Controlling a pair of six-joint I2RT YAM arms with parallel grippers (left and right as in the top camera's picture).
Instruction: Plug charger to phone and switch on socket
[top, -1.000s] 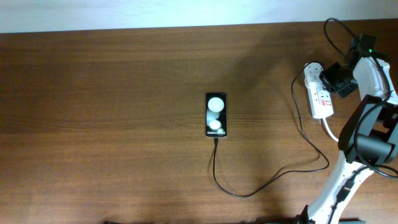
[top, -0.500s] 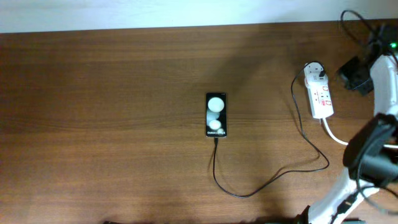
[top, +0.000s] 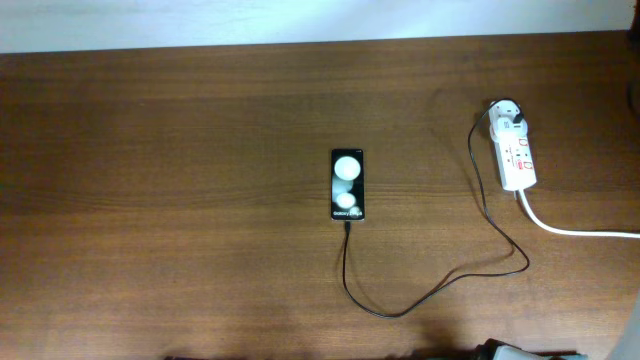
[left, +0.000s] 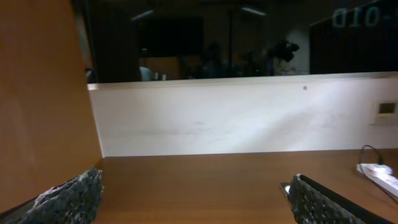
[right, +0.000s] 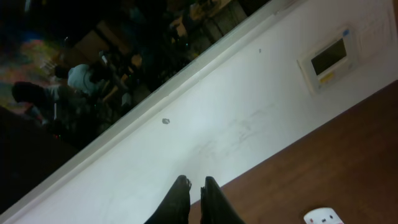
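Observation:
The phone (top: 347, 184) lies face up at the table's middle, and its edge peeks past the right-hand finger in the left wrist view (left: 286, 188). The charger cable (top: 400, 312) runs from the phone's near end, loops right and climbs to its white plug adapter (top: 506, 112), seated in the far end of the socket strip (top: 518, 158). The strip also shows in the left wrist view (left: 379, 174) and the right wrist view (right: 323, 216). My left gripper (left: 196, 205) is open and empty, high over the table. My right gripper (right: 194, 184) is shut on nothing, raised and pointing at the wall.
The strip's thick white cord (top: 580, 232) trails off the right edge of the table. A white wall (left: 236, 118) backs the table's far edge. Part of my right arm still shows at the right edge of the overhead view.
My right arm, which was at the socket strip a second ago, has pulled back to the right and nearly left the overhead view. Phone, cable and strip have not moved.

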